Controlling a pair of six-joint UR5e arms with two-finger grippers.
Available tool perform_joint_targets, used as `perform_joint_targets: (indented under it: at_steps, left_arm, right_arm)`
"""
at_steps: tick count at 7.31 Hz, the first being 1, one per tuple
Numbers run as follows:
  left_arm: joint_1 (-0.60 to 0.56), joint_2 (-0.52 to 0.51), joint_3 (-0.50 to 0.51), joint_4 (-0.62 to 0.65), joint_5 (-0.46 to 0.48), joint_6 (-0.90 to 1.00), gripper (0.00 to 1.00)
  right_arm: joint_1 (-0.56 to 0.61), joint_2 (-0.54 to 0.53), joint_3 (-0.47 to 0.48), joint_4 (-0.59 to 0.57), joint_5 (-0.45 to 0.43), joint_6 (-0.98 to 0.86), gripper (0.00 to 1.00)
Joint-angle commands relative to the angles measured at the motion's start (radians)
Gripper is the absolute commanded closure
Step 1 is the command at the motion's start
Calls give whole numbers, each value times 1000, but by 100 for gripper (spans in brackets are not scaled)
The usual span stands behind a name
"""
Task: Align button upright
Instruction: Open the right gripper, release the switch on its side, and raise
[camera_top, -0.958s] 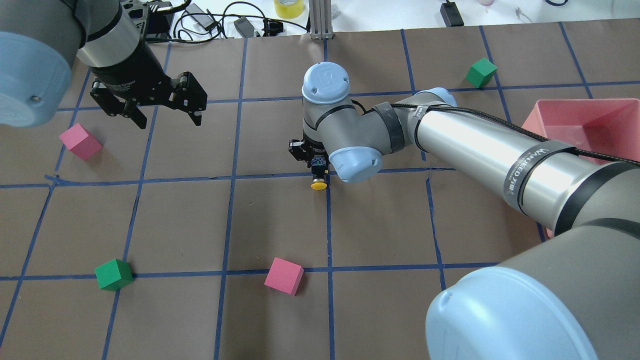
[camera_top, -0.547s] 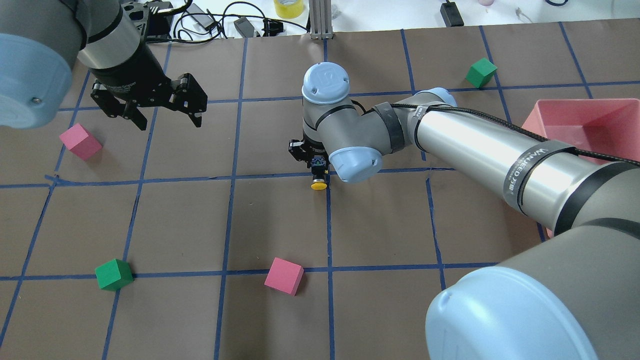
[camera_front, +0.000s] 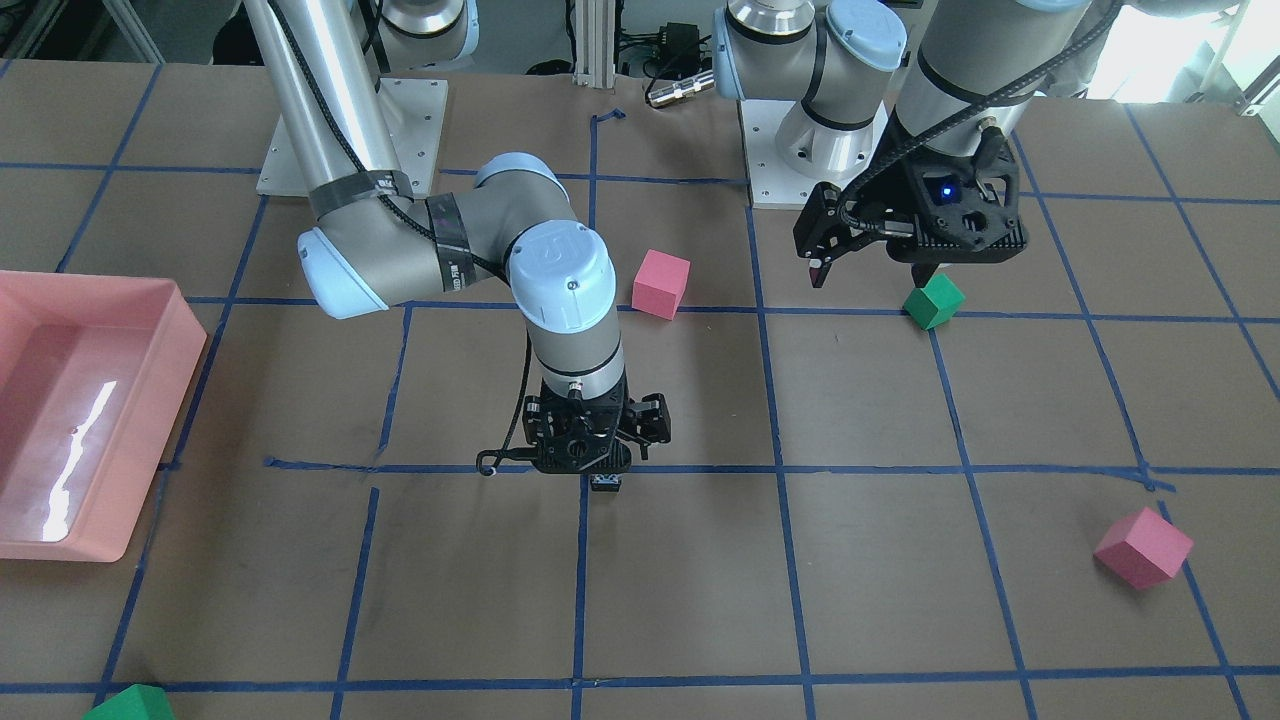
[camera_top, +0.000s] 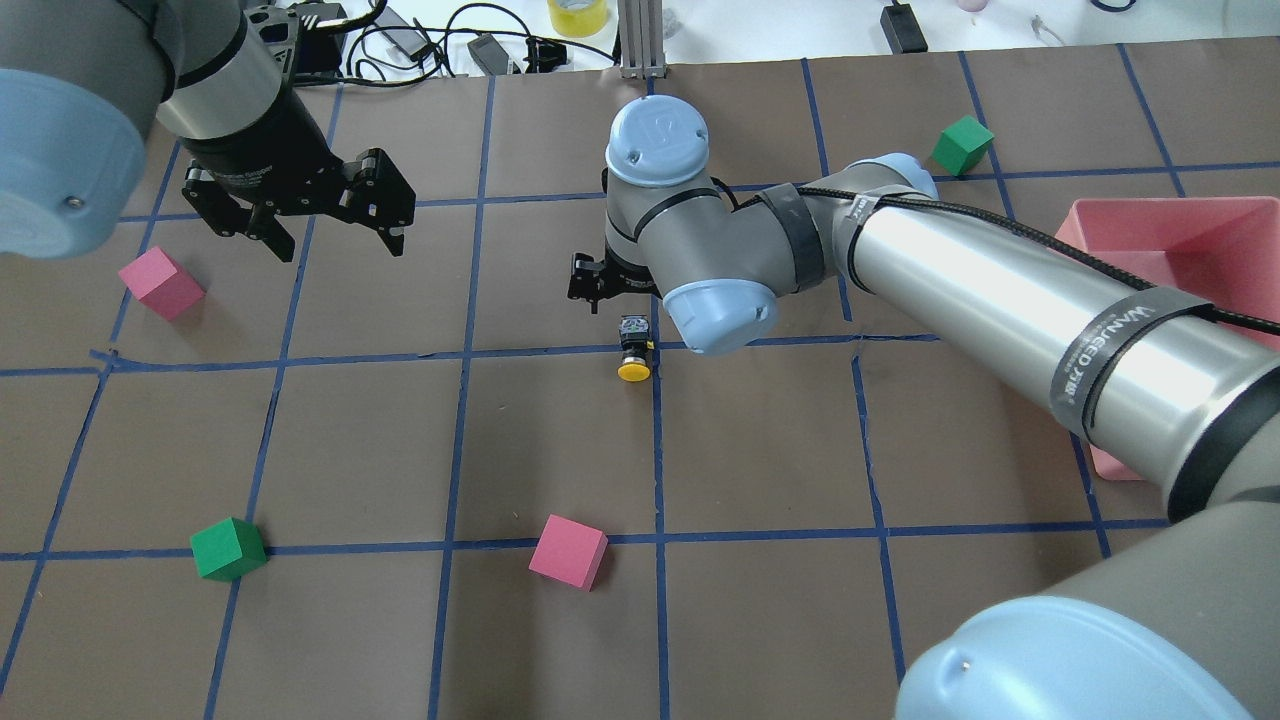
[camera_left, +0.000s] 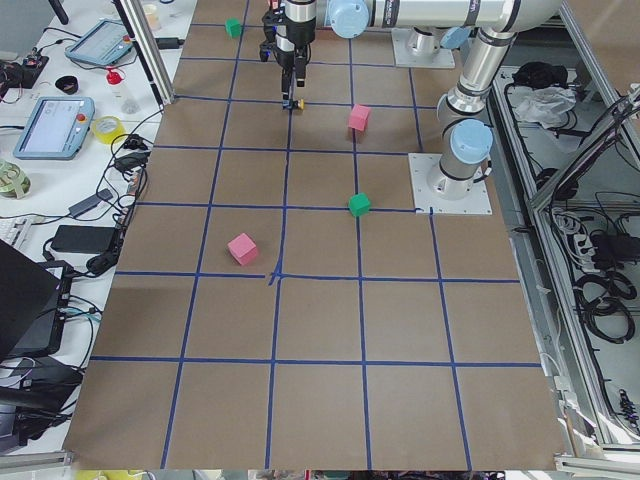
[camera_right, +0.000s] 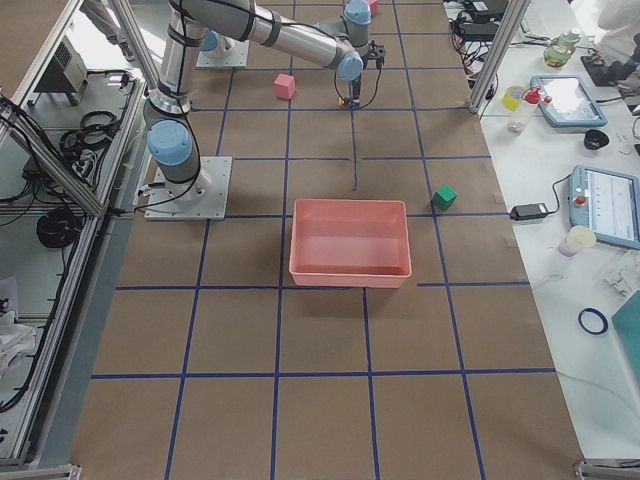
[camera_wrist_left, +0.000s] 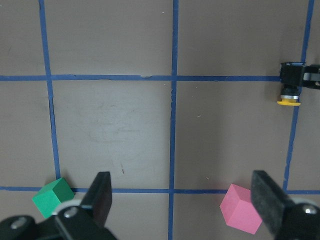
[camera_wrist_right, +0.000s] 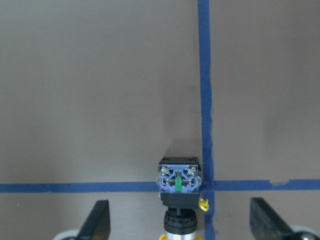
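Observation:
The button (camera_top: 632, 350) lies on its side on the brown table by a blue tape crossing, its yellow cap pointing toward the robot. It also shows in the right wrist view (camera_wrist_right: 179, 186), the left wrist view (camera_wrist_left: 291, 91) and the front view (camera_front: 606, 483). My right gripper (camera_wrist_right: 182, 221) hovers just above it, open, with its fingers (camera_wrist_right: 96, 221) wide on either side and not touching. My left gripper (camera_top: 335, 237) is open and empty, raised over the far left of the table.
Pink cubes (camera_top: 160, 283) (camera_top: 568, 551) and green cubes (camera_top: 228, 548) (camera_top: 962, 145) are scattered on the table. A pink tray (camera_top: 1150, 240) stands at the right. Cables and tools lie past the far edge.
My right gripper has risen and drawn back from the button, which now shows whole on the table. The left arm has barely moved.

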Motion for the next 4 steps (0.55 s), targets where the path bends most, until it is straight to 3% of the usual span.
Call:
perform_joint_targets:
  at_steps: [1, 3, 4]
  left_arm:
    - [0, 0, 0, 0, -2, 2, 0]
    - [0, -1, 0, 0, -2, 5, 0]
    - [0, 0, 0, 0, -1, 5, 0]
  right_arm:
    - [-71, -123, 4, 172, -22, -71, 1]
    - [-205, -254, 6, 370, -13, -181, 0]
    - [-254, -321, 8, 413, -22, -242, 0]
